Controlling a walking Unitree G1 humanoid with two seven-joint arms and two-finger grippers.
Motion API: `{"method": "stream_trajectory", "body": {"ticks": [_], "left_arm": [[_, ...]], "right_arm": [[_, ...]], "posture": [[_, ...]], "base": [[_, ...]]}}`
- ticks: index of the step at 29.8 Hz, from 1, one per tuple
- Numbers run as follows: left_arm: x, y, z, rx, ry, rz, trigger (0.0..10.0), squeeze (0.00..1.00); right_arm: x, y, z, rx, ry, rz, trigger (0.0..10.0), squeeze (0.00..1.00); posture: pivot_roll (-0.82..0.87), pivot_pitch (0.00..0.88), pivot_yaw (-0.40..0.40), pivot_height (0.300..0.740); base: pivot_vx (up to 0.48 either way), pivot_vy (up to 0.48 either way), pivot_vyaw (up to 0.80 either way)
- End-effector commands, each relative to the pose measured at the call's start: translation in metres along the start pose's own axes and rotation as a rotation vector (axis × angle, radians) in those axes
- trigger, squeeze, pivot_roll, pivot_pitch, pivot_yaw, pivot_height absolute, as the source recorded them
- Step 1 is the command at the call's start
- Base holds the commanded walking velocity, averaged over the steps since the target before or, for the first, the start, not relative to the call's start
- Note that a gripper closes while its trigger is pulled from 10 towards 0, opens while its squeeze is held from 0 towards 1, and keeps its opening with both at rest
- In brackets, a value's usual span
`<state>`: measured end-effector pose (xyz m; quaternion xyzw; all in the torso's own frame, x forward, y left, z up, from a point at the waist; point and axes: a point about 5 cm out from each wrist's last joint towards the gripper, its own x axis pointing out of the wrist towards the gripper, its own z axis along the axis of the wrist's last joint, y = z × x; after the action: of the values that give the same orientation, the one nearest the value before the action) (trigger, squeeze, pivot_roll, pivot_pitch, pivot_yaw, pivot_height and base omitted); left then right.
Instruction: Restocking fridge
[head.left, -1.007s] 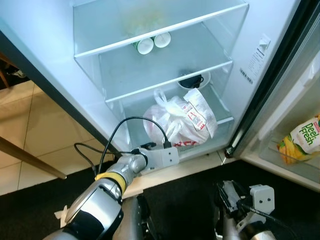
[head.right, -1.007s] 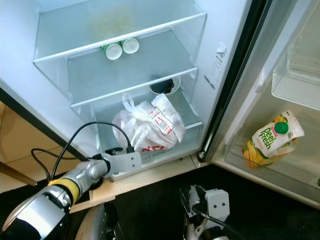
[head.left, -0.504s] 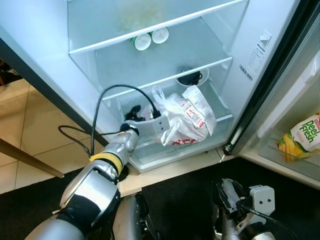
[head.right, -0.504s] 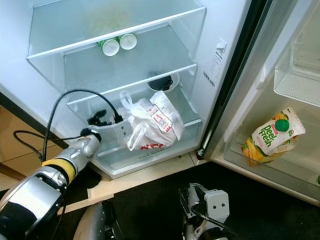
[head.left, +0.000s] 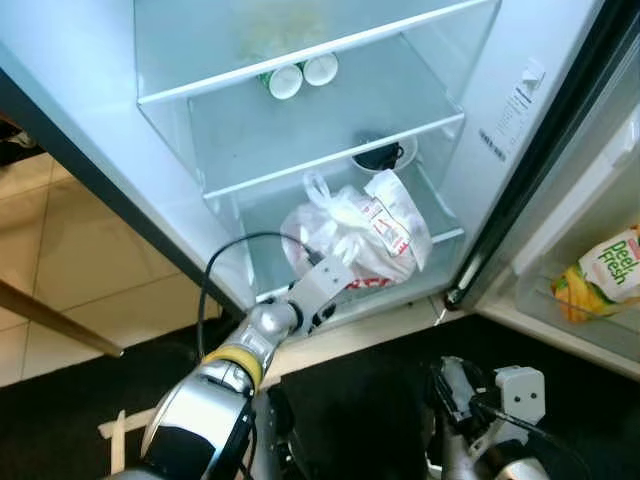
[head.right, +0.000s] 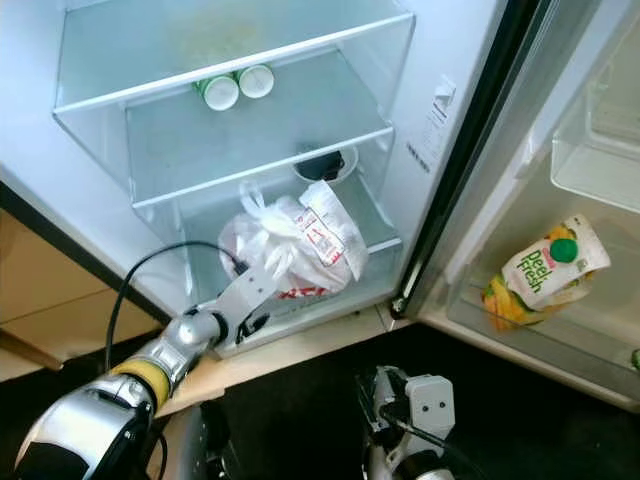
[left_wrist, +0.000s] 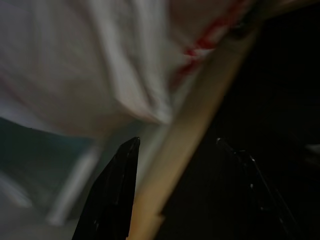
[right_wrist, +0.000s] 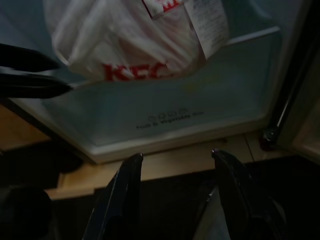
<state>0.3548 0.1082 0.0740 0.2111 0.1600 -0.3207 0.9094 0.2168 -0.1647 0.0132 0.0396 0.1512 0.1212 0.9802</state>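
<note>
A crinkled white plastic bag (head.left: 355, 238) with red lettering is seen on the shelf above the open fridge's clear bottom drawer (right_wrist: 165, 115). The left tool (left_wrist: 175, 150) is spread just before the bag. The right tool (right_wrist: 177, 162) is spread, low outside the fridge. Two round-lidded cups (head.left: 302, 75) lie on a glass shelf (head.left: 330, 125).

Floor near the fridge: a dark mat (head.left: 360, 400) lies before the open fridge, very dim.
Floor further left: pale beige tiles (head.left: 70, 250) with thin grout lines, in softer light.
Threshold: a light wooden strip (head.right: 290, 355) runs along the fridge's bottom edge, between the cabinet and the dark mat.
Furniture: a brown wooden bar (head.left: 50, 320) crosses the tiles at a slant, at the left edge.
Light: bright and cool, coming from inside the fridge; the floor beneath stays in shade.
</note>
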Motion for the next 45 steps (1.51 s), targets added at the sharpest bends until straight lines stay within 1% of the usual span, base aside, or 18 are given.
{"method": "stream_trajectory", "body": {"ticks": [1,3,4,6,7,8,10,11,15,20,29,32,37,39,40,41,42,45], "left_arm": [[-0.008,-0.018,-0.033,-0.051,0.052,-0.096,10.0,0.0],[-0.012,-0.025,-0.044,-0.059,0.07,-0.139,10.0,0.0],[-0.015,-0.029,-0.052,-0.082,0.07,-0.123,10.0,0.0],[-0.02,-0.031,-0.061,-0.115,0.062,-0.102,10.0,0.0],[-0.025,-0.028,-0.069,-0.172,0.054,-0.021,10.0,0.0],[-0.025,-0.028,-0.069,-0.172,0.054,-0.021,10.0,0.0],[-0.032,-0.024,-0.081,-0.227,0.053,0.087,10.0,0.0],[-0.04,-0.027,-0.095,-0.271,0.08,0.127,10.0,0.0],[-0.051,-0.033,-0.116,-0.288,0.156,0.162,10.0,0.0],[-0.055,-0.033,-0.12,-0.25,0.168,0.163,10.0,0.0],[-0.041,-0.028,-0.098,-0.138,0.149,0.102,10.0,0.0],[-0.033,-0.034,-0.09,-0.037,0.157,0.018,10.0,0.0],[-0.025,-0.042,-0.079,0.033,0.159,-0.066,10.0,0.0],[-0.018,-0.048,-0.071,0.113,0.17,-0.145,10.0,0.0],[-0.018,-0.048,-0.071,0.113,0.17,-0.145,10.0,0.0],[-0.012,-0.05,-0.063,0.204,0.189,-0.195,10.0,0.0],[-0.012,-0.05,-0.063,0.204,0.189,-0.195,10.0,0.0],[-0.007,-0.046,-0.053,0.316,0.21,-0.212,10.0,0.0]], "right_arm": [[-0.022,0.0,-0.064,0.063,0.292,-0.021,10.0,0.0],[-0.021,-0.004,-0.067,0.058,0.314,-0.028,10.0,0.0],[-0.018,-0.009,-0.067,0.058,0.324,-0.04,10.0,0.0],[-0.016,-0.013,-0.067,0.06,0.332,-0.054,10.0,0.0],[-0.012,-0.017,-0.066,0.055,0.336,-0.061,10.0,0.0],[-0.012,-0.017,-0.066,0.055,0.336,-0.061,10.0,0.0],[-0.008,-0.022,-0.064,0.04,0.339,-0.068,10.0,0.0],[-0.004,-0.026,-0.064,0.032,0.348,-0.079,10.0,0.0],[0.002,-0.028,-0.063,0.028,0.349,-0.08,10.0,0.0],[0.007,-0.024,-0.061,0.024,0.343,-0.048,10.0,0.0],[0.009,-0.022,-0.062,0.026,0.328,-0.041,10.0,0.0],[0.008,-0.02,-0.064,0.029,0.321,-0.038,10.0,0.0],[0.006,-0.018,-0.064,0.031,0.309,-0.034,10.0,0.0],[0.004,-0.016,-0.064,0.028,0.291,-0.023,10.0,0.0],[0.004,-0.016,-0.064,0.028,0.291,-0.023,10.0,0.0],[0.001,-0.012,-0.062,0.022,0.262,-0.012,10.0,0.0],[0.001,-0.012,-0.062,0.022,0.262,-0.012,10.0,0.0],[-0.003,-0.009,-0.058,0.02,0.219,-0.01,10.0,0.0]], "posture": [[-0.07,0.286,0.131,0.468],[-0.07,0.286,0.131,0.468],[-0.06,0.248,0.114,0.468],[-0.06,0.248,0.114,0.468],[-0.05,0.193,0.096,0.468],[-0.05,0.193,0.096,0.468],[-0.04,0.171,0.089,0.468],[-0.04,0.133,0.079,0.468],[-0.04,0.105,0.064,0.468],[-0.03,0.098,0.054,0.454],[-0.04,0.116,0.067,0.439],[-0.06,0.131,0.078,0.439],[-0.08,0.163,0.09,0.439],[-0.1,0.211,0.11,0.439],[-0.1,0.211,0.11,0.439],[-0.13,0.254,0.132,0.439],[-0.13,0.254,0.132,0.439],[-0.16,0.308,0.173,0.439]], "base": [[0.0,0.0,0.0],[0.0,0.0,0.0],[0.0,0.0,0.0],[0.0,0.0,0.0],[0.0,0.0,0.0],[0.0,0.0,0.0],[0.0,0.0,0.0],[0.0,0.0,0.0],[0.0,0.0,0.0],[0.0,0.0,0.0],[0.0,0.0,0.0],[0.0,0.0,0.0],[0.0,0.0,0.0],[0.0,0.0,0.0],[0.0,0.0,0.0],[0.0,0.0,0.0],[0.0,0.0,0.0],[0.0,0.0,0.0]]}}
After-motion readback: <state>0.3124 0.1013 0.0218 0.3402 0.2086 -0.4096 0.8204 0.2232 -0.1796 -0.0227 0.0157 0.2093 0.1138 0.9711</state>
